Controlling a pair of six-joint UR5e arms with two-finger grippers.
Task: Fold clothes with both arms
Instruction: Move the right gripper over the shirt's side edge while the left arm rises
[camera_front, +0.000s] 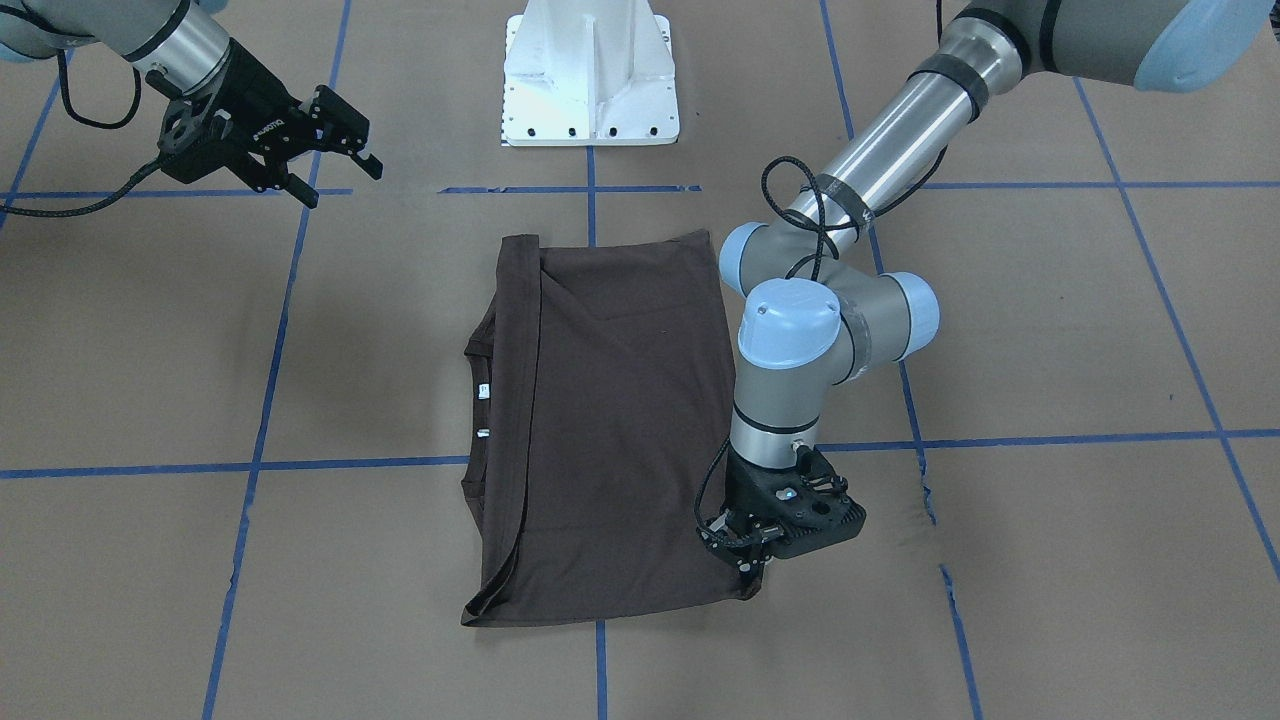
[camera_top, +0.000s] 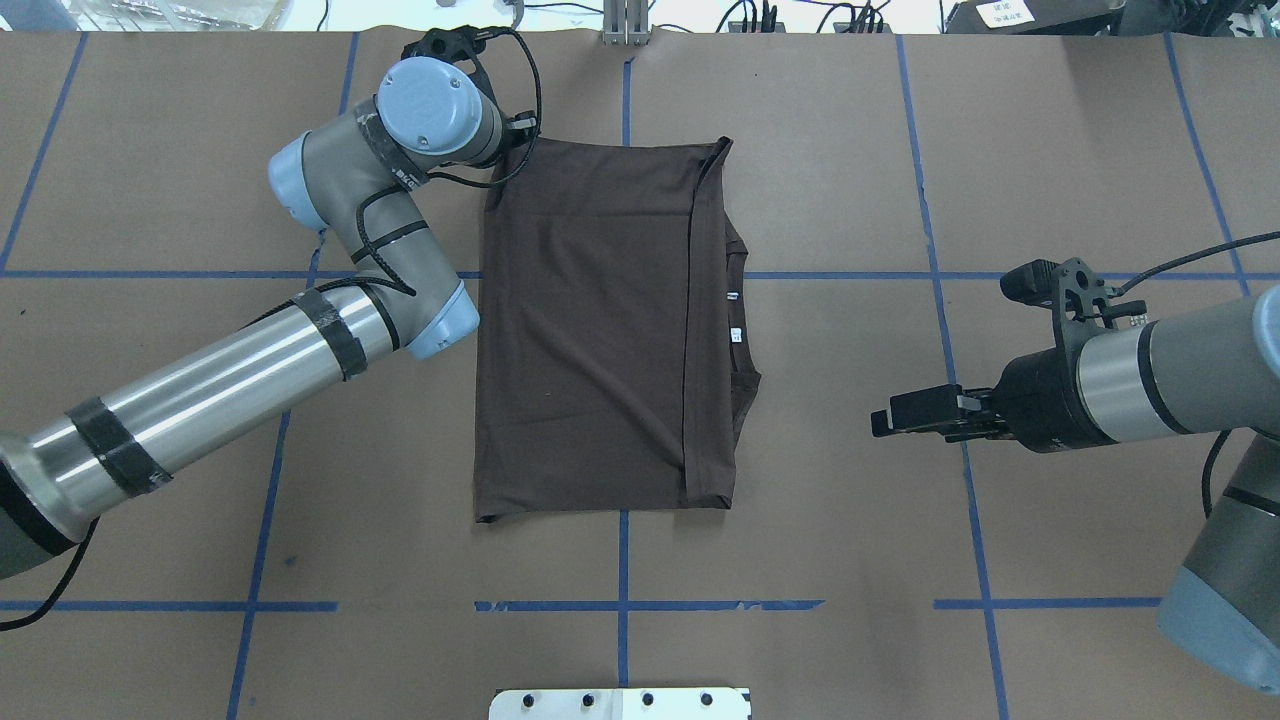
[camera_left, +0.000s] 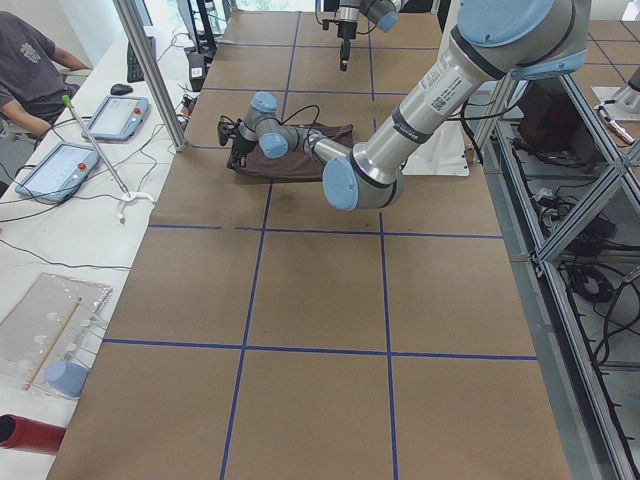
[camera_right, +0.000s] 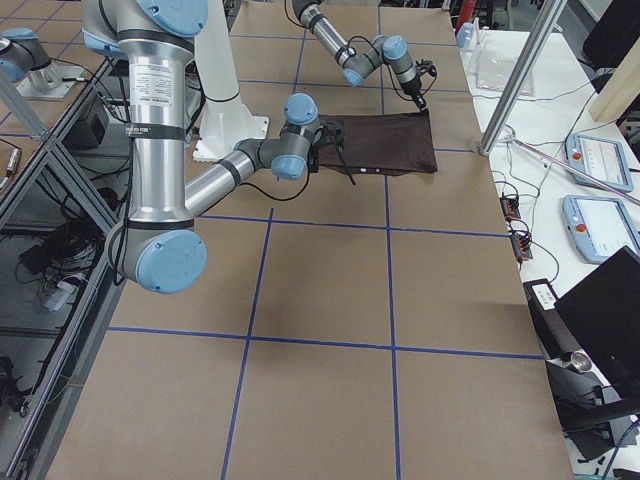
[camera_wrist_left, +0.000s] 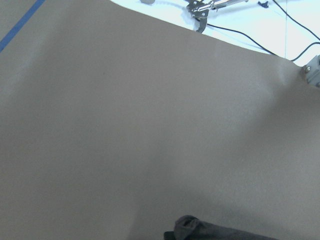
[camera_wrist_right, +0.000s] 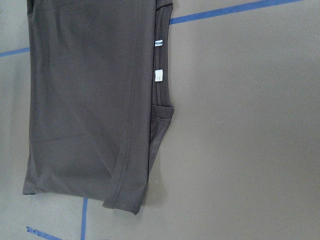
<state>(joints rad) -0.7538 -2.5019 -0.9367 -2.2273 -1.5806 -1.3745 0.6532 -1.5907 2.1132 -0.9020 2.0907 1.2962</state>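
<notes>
T-shirt (camera_front: 620, 420) lies folded, left pincer (camera_front: 746, 563) at its corner.

Dark brown T-shirt (camera_front: 620, 420) lies on tan, blue-gridded table (camera_front: 1050, 330).

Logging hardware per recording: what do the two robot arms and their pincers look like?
The grey-metal jointed left arm and right arm share silvery tube segments, rounded light-blue joint caps and black braided cables. Black tape bands wrap the left arm's tube. The black two-finger left pincer and right pincer are angular; the right one's body carries small white lettering.
</notes>
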